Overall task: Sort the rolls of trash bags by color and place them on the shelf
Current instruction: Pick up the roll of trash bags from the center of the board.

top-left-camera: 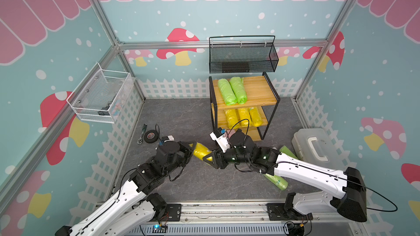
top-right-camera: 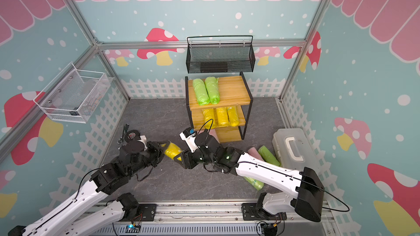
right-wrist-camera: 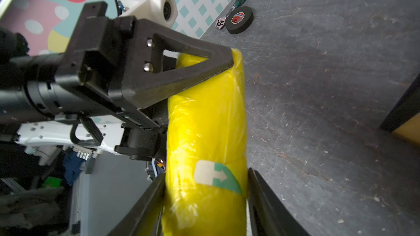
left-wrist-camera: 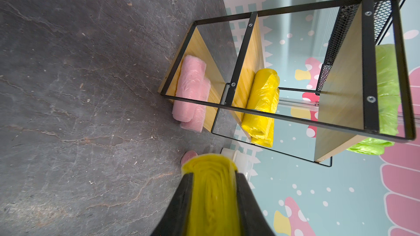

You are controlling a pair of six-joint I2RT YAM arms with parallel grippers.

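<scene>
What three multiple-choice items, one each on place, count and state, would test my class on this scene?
1. Where on the shelf lie the green rolls? A top board; B middle board; C bottom board.
2. How many yellow rolls lie on its middle board? A one; B three; C five.
3. The left gripper has its jaws: A open, empty; B shut on a yellow roll; C shut, empty.
Answers: A, both lie on the top board; B, three lie side by side; B, the left wrist view shows them clamping it.
</scene>
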